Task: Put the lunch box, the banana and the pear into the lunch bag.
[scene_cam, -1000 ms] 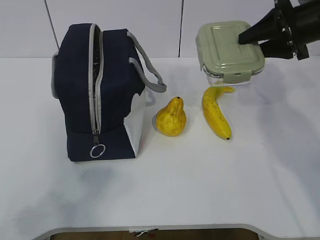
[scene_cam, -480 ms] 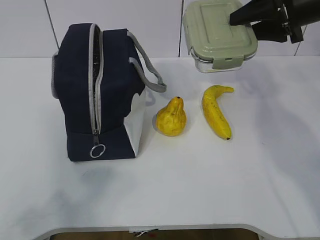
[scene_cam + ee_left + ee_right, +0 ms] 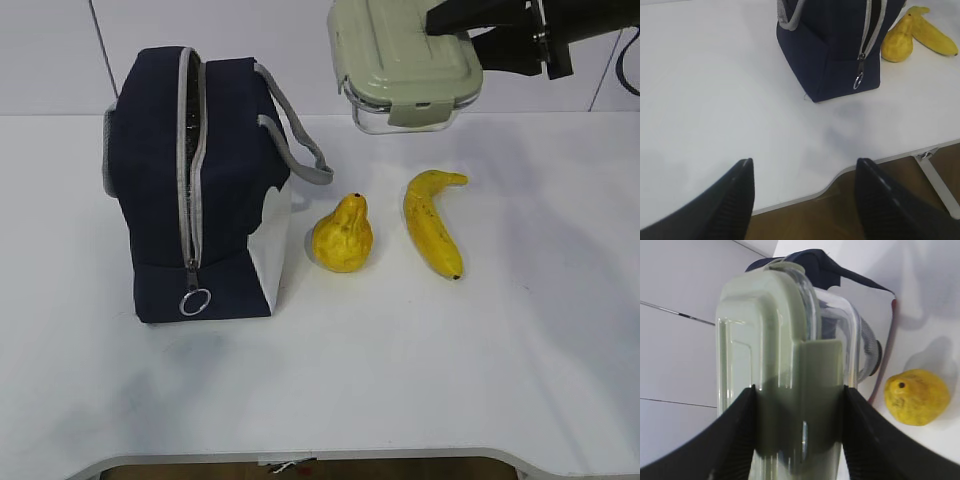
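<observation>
Two pincers are ours. The right pincer (image 3: 450,25) is clamped on the box (image 3: 403,60), which hangs in the air at the top centre of the exterior frame. The left pincer (image 3: 802,192) stands apart and holds nothing. On the white worktop (image 3: 400,380) the bag (image 3: 195,190) stands at left, the pear (image 3: 342,235) just beside it, the banana (image 3: 432,225) right of the pear.

left gripper (image 3: 803,200): black tapered fingers, ribbed | right gripper (image 3: 799,435): black ribbed fingers, arm apparently black
</observation>
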